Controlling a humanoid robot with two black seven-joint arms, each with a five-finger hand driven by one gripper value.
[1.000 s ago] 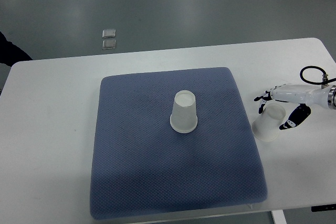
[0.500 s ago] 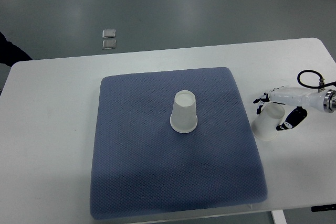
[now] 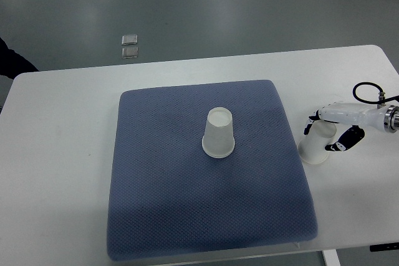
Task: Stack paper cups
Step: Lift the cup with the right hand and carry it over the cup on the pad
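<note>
At 3 o'clock on the table (image 3: 68,123): right hand (image 3: 329,130) closing on loose cup (image 3: 317,144).
Fingers curl around this cup's upper end without a confirmed grip; close evenly, avoid crushing, then lift toward the inverted cup (image 3: 218,133) at mat (image 3: 162,204) centre.

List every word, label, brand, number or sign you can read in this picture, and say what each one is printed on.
None: no readable text shows anywhere in the top view.
The cup on the mat and the cup by the right hand are plain white.
The blue mat and the white table carry no print.
The two small squares on the floor are too small to show any marking.
</note>
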